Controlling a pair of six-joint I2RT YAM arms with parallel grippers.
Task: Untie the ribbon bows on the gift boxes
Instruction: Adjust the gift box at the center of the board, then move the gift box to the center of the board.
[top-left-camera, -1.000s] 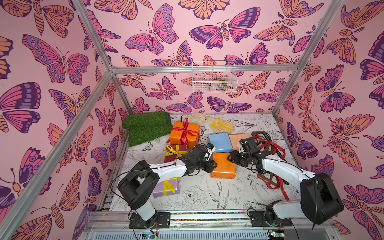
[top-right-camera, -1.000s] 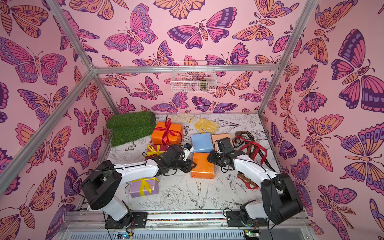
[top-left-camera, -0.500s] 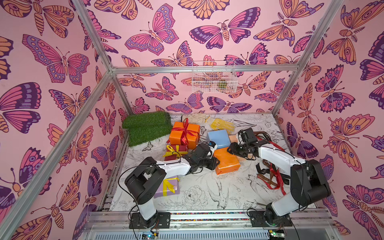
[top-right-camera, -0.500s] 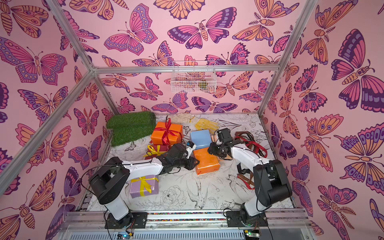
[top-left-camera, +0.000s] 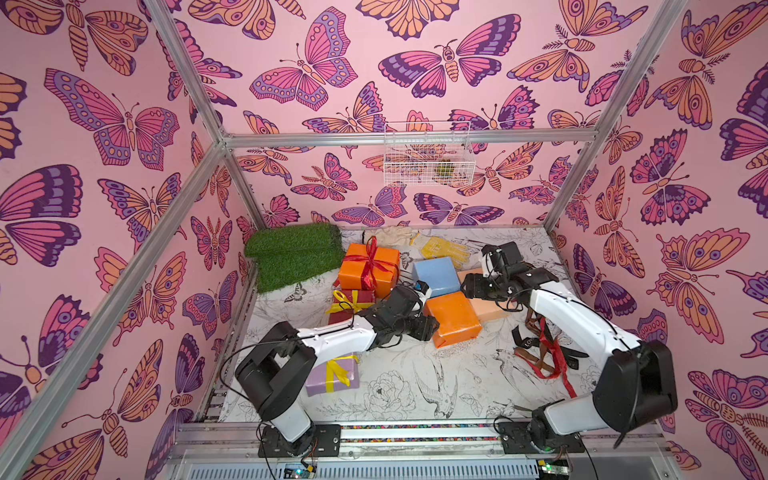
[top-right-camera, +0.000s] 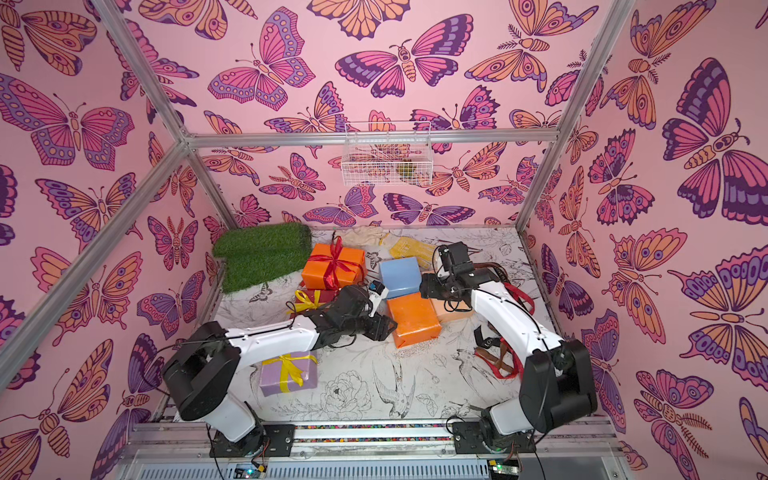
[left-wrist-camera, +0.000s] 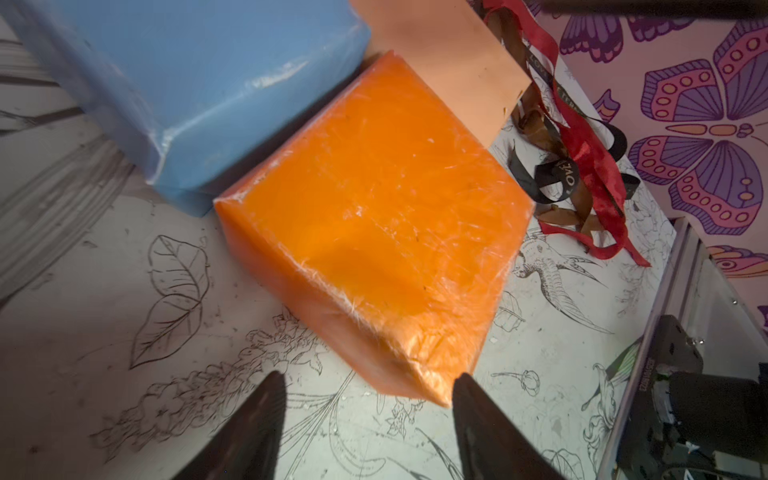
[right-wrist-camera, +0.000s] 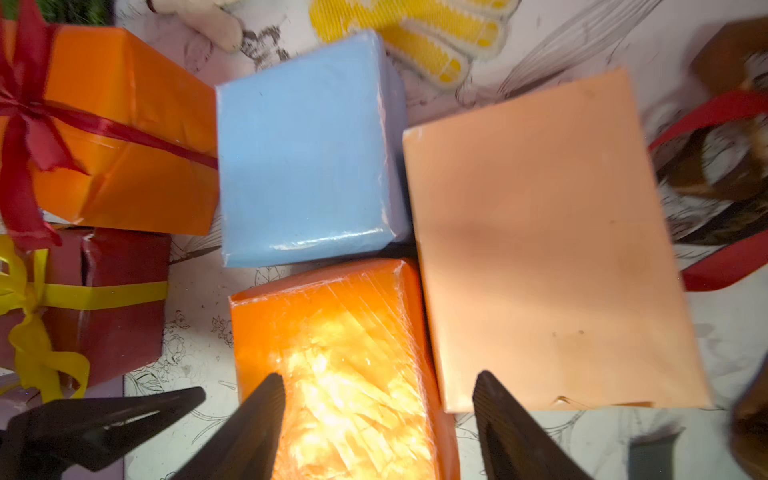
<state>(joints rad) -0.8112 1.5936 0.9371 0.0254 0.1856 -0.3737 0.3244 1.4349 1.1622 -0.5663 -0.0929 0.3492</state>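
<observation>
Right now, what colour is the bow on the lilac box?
Yellow bow, clearest in a top view.

A robot test cell in a laboratory is shown. The space is enclosed by an aluminium profile frame (top-left-camera: 407, 139) and closed off with butterfly-printed wall panels (top-left-camera: 124, 124). A left arm (top-left-camera: 332, 336) and a right arm (top-left-camera: 573, 316) are bolted to a slotted base rail (top-left-camera: 415, 436). The table (top-left-camera: 415, 395) is covered with a sheet of drawn birds and flowers, gift boxes (top-left-camera: 453, 318) are laid out on it, and a wire basket (top-left-camera: 428, 158) is hung on the back wall.

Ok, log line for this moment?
left gripper open | right gripper open | bare: near orange box, blue box, peach box | tied: red bow, yellow bows
</observation>
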